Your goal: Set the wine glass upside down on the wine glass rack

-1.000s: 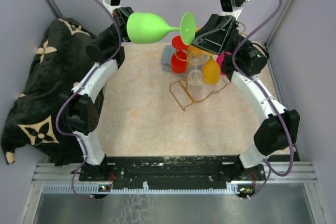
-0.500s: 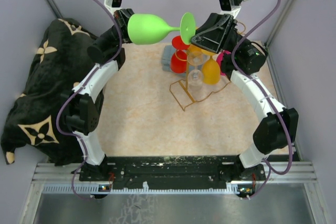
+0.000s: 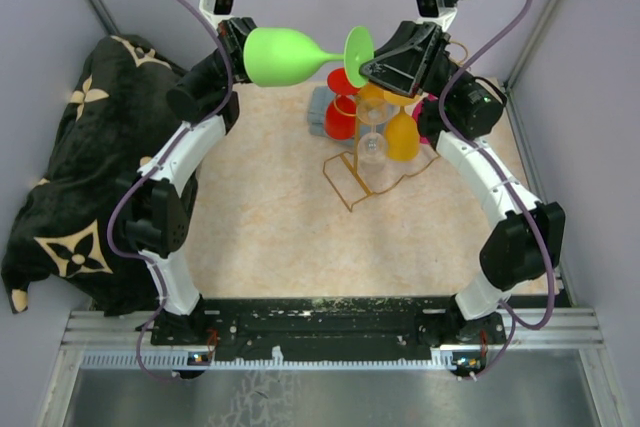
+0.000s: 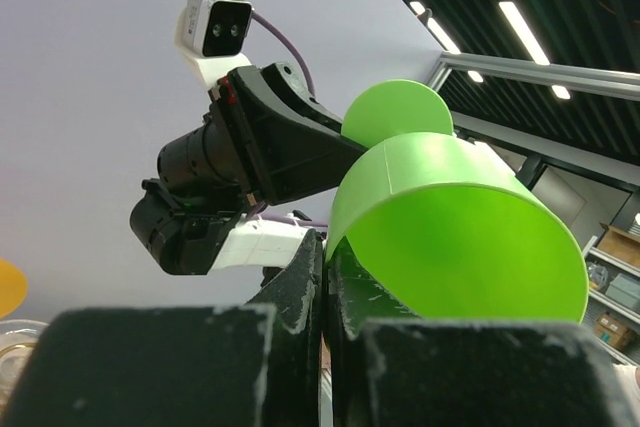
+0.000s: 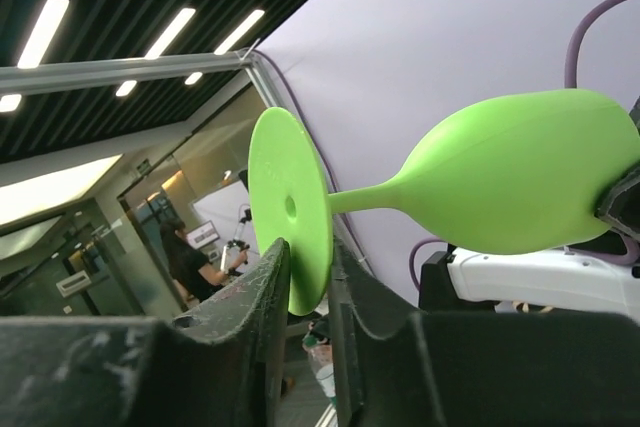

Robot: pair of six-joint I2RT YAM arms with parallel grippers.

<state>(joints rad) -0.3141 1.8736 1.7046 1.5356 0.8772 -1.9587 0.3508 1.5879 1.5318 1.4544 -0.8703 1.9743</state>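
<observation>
Seeing green wine glass (image 3: 285, 54) held sideways, raised near gold rack (image 3: 337, 187), L gripper (image 4: 325, 259) pinching bowl rim, R gripper (image 5: 307, 252) narrow astride foot, can't tell if I've clamped it.

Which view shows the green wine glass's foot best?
Right wrist: the foot is close and nearly whole, its lower edge between the fingers of the right gripper. Top external shows it small, tilted; left wrist only its upper part behind the bowl.

Black patterned blanket (image 3: 70, 167) left of beige mat (image 3: 270, 217)
</observation>
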